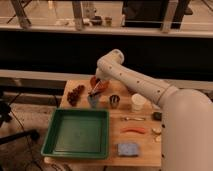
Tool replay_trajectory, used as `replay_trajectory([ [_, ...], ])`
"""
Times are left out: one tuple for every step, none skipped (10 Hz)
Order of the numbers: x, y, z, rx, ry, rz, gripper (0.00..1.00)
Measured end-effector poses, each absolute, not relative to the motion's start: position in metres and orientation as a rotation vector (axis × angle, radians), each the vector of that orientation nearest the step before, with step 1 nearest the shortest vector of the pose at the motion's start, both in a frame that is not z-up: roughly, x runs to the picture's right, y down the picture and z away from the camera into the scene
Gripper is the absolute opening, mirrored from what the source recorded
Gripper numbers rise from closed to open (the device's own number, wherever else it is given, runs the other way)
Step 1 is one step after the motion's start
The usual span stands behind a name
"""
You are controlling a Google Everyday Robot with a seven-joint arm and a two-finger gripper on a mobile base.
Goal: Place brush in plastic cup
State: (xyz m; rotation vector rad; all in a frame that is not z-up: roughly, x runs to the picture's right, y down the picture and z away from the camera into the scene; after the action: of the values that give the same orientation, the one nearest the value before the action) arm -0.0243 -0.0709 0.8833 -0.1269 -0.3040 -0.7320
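The brush (100, 86) is held tilted in my gripper (95, 89) at the far middle of the wooden table (145, 142). Its dark lower end points down at the small blue-grey plastic cup (93, 102), which stands upright just below it. The gripper is shut on the brush, directly above the cup's rim. My white arm (145, 87) reaches in from the right.
A shiny metal cup (114, 101) and a white cup (138, 102) stand to the right of the plastic cup. A green tray (77, 132) fills the front left. Dark red grapes (76, 94), a silver utensil (132, 119), an orange curved stick (134, 130) and a blue sponge (128, 148) lie around.
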Motion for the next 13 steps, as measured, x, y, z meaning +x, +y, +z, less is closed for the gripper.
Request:
replay_trajectory([
  [-0.024,-0.072,0.888,-0.118,-0.305,-0.737,0.00],
  [-0.025,-0.073,0.890,-0.113,-0.307,-0.740,0.00],
  [-0.027,-0.074,0.893,-0.106,-0.311,-0.745,0.00],
  [-0.029,-0.075,0.896,-0.099,-0.314,-0.749,0.00],
  [-0.030,-0.076,0.899,-0.091,-0.317,-0.752,0.00],
  [-0.031,-0.076,0.900,-0.082,-0.320,-0.756,0.00],
  [-0.034,-0.075,0.901,-0.074,-0.323,-0.763,0.00],
  [-0.038,-0.074,0.901,-0.064,-0.327,-0.772,0.00],
  [-0.038,-0.072,0.901,-0.056,-0.328,-0.778,0.00],
  [-0.038,-0.072,0.899,-0.048,-0.328,-0.781,0.00],
  [-0.037,-0.070,0.896,-0.038,-0.327,-0.785,0.00],
  [-0.038,-0.069,0.895,-0.033,-0.327,-0.787,0.00],
  [-0.038,-0.067,0.893,-0.026,-0.325,-0.791,0.00],
])
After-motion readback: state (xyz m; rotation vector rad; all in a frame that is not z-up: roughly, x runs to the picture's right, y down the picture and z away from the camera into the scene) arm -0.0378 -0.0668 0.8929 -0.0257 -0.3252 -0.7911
